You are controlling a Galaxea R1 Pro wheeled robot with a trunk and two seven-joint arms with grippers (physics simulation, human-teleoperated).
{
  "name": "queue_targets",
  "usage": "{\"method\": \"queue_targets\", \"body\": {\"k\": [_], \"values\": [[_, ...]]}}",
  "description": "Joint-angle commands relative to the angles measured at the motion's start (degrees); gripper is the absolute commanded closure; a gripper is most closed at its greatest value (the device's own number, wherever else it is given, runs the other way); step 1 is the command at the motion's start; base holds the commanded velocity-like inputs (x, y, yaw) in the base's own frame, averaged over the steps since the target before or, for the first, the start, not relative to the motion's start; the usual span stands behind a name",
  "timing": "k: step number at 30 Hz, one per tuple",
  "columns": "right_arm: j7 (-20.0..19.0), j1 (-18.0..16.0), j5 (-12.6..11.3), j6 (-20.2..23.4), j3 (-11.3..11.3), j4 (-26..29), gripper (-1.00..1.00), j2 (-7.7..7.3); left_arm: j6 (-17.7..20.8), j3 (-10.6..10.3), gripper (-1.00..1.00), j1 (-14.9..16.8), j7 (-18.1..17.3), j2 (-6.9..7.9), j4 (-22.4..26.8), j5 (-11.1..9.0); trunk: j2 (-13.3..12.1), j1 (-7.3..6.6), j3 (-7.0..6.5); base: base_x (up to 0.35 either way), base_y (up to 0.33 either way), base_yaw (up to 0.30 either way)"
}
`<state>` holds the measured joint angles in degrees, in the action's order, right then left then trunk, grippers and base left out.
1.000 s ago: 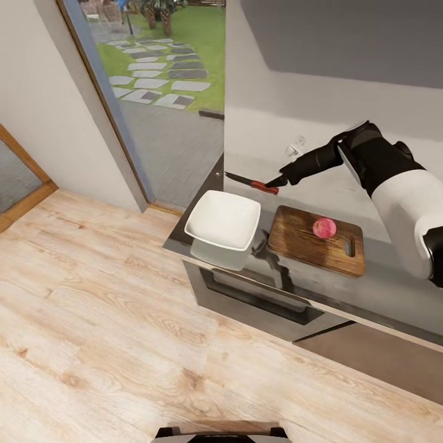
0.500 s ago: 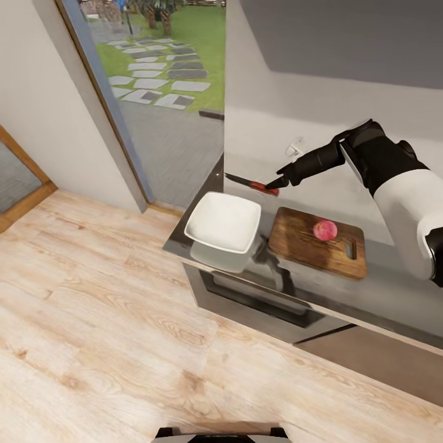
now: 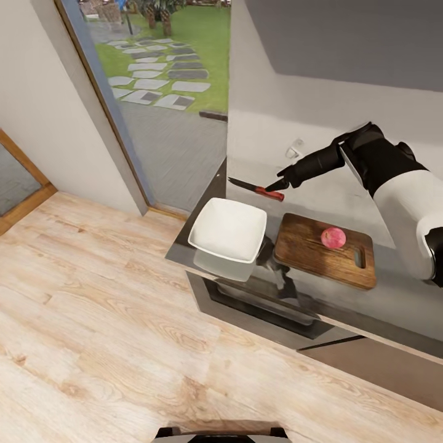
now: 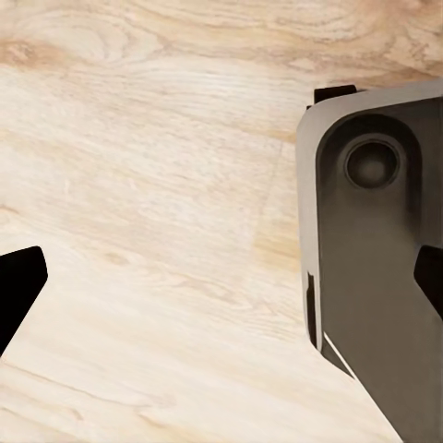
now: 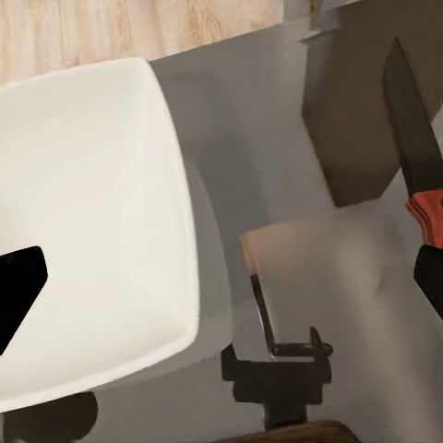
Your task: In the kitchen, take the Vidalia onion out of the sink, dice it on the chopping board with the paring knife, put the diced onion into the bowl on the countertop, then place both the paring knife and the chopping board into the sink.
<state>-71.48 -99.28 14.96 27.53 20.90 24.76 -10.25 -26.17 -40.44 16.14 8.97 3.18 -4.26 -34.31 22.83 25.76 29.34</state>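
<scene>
Right gripper: open and empty, beside the red handle of the slim dark-bladed paring knife, which lies on the grey steel-look countertop.
Onion: small round pinkish-red Vidalia onion on the brown wooden chopping board, away from the knife.
Bowl: square glossy white bowl just beside the board.
Left gripper: over pale wood floor; fingers apart, empty.

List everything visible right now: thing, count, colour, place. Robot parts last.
Vidalia onion: one, pinkish-red, whole, resting on the chopping board.
chopping board: one, mid-brown wood, flat on the countertop beside the bowl.
bowl: one, white, empty, at the countertop's end nearest the doorway.
paring knife: one, dark blade and red handle, lying on the countertop behind the bowl.
countertop: one, grey, along the wall.
floor: pale wood planks, in front of the counter.
doorway: one, opening onto paving and grass.
right gripper: one, black, open beside the knife handle.
left gripper: one, black fingertips wide apart, over the wood floor.
</scene>
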Motion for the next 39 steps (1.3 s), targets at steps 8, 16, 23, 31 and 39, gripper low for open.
{"method": "queue_targets", "body": {"k": [8, 16, 23, 31, 39], "values": [[-0.06, -0.03, 0.27, -4.15, 0.01, -4.75, -1.0, -1.07, -0.2, -0.34, -1.0, 0.08, 0.26, -0.09, -0.13, 0.12, 0.09, 0.03, 0.08, 0.061, -0.009, 0.0], [-0.06, -0.03, 0.24, -4.4, 0.01, -4.94, -1.0, -1.34, -0.18, -0.34, -1.0, 0.07, 0.26, -0.09, -0.15, 0.12, 0.09, 0.03, 0.08, 0.226, -0.181, 0.0], [-0.06, -0.03, 0.24, -4.41, 0.06, -4.98, -1.0, -1.35, -0.19, -0.34, -1.0, 0.06, 0.26, -0.1, -0.14, 0.12, 0.09, 0.03, 0.08, 0.044, -0.039, 0.0], [-0.06, -0.03, 0.2, -4.41, 0.15, -5.35, -1.0, -1.28, -0.2, -0.34, -1.0, 0.06, 0.22, -0.02, -0.18, 0.12, 0.09, 0.03, 0.08, 0.045, 0.033, 0.0], [-0.06, -0.03, 0.16, -6.33, 0.19, -6.72, -1.0, -1.27, -0.2, -0.34, -1.0, 0.06, 0.22, -0.02, -0.18, 0.12, 0.09, 0.03, 0.08, 0.133, 0.095, 0.0]]}}
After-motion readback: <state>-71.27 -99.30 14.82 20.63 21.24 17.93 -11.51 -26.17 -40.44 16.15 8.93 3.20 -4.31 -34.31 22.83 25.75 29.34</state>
